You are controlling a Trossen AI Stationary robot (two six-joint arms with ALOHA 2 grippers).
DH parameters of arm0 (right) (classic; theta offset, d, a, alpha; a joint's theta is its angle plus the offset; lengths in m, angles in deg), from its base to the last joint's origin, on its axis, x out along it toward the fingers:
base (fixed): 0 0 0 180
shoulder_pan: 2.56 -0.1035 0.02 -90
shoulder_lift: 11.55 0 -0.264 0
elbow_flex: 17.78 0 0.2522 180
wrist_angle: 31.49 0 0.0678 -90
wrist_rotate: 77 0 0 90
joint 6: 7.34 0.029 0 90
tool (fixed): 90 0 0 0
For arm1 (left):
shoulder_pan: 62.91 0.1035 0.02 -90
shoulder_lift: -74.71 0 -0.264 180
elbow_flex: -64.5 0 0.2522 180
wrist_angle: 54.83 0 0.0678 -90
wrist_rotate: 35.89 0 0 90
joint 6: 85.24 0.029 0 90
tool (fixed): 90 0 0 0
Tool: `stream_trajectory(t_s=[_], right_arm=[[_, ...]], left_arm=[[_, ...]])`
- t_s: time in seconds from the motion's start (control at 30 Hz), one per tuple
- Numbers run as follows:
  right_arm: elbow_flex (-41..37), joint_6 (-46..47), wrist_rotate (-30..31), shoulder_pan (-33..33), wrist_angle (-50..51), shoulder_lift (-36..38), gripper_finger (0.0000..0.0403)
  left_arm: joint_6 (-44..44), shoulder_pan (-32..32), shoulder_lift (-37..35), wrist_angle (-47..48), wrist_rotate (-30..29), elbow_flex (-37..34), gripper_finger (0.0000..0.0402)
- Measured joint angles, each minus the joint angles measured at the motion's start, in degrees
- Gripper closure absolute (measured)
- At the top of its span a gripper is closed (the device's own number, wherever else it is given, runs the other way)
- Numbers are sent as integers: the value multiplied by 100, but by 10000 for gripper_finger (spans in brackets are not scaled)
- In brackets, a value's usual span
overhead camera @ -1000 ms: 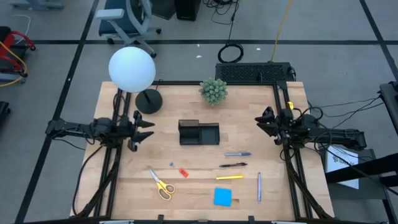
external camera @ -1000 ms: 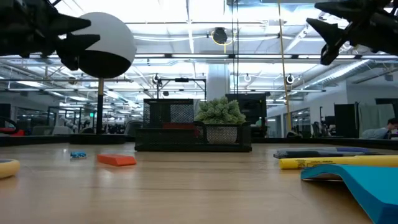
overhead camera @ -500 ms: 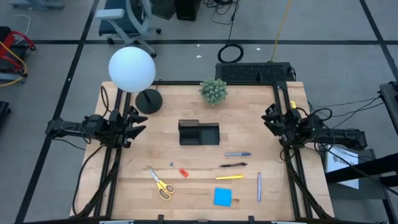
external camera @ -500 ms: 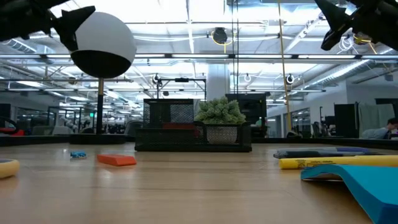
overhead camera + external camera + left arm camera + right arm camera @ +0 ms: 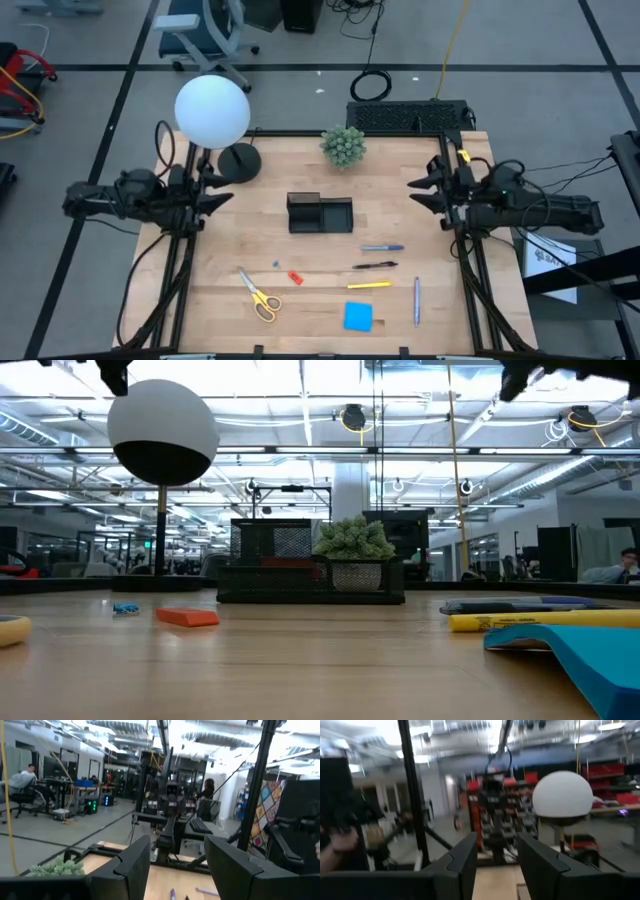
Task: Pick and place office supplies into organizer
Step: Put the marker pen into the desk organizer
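The office supplies lie on the near half of the wooden table: yellow-handled scissors (image 5: 260,297), a blue note pad (image 5: 358,317), a blue-grey pen (image 5: 382,247), a black pen (image 5: 375,266), a yellow pen (image 5: 369,285), a purple pen (image 5: 417,300), and a small red piece (image 5: 295,277) and blue piece (image 5: 276,265). The black organizer (image 5: 320,214) stands at the table's middle. My left gripper (image 5: 218,195) hangs open high over the left edge, pointing toward the middle. My right gripper (image 5: 420,190) hangs open over the right edge, facing it. Both wrist views show empty gaps between the fingers.
A white globe lamp (image 5: 212,110) on a round black base (image 5: 239,162) stands at the far left, close to my left arm. A green spiky plant (image 5: 343,146) sits at the far middle. Bare wood lies between the organizer and both arms.
Both grippers have risen well above the table, leaving the top of the low view almost entirely. My right gripper has also rolled about its own axis. Neither has changed its finger gap, and nothing on the table has moved.
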Motion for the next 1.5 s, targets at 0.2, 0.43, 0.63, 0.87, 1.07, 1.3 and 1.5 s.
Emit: stream_trajectory(t_s=[0.2, 0.43, 0.63, 0.87, 1.07, 1.3, 1.5], right_arm=[[1054, -537, 11, 0, 1100, -574, 273], [1943, -979, 399, 0, 2495, -1168, 273], [2450, -1060, 511, 0, 3531, -1755, 273], [3045, -1227, 595, 0, 4808, -2373, 273], [3641, -1358, 1100, -44, 5913, -2909, 273], [3772, -1125, 1180, -492, 6528, -3617, 273], [3772, -672, 1540, -965, 7074, -4227, 273]], left_arm=[[85, 2, 423, -6, 4, 320, 211], [-47, 1, 690, -9, 23, 497, 211], [-52, 2, 799, -12, 26, 568, 211], [-59, 2, 797, -12, 28, 570, 211], [-65, 0, 797, -12, 31, 570, 211], [-65, 1, 797, -12, 33, 570, 211], [-63, 0, 797, -12, 33, 570, 211]])
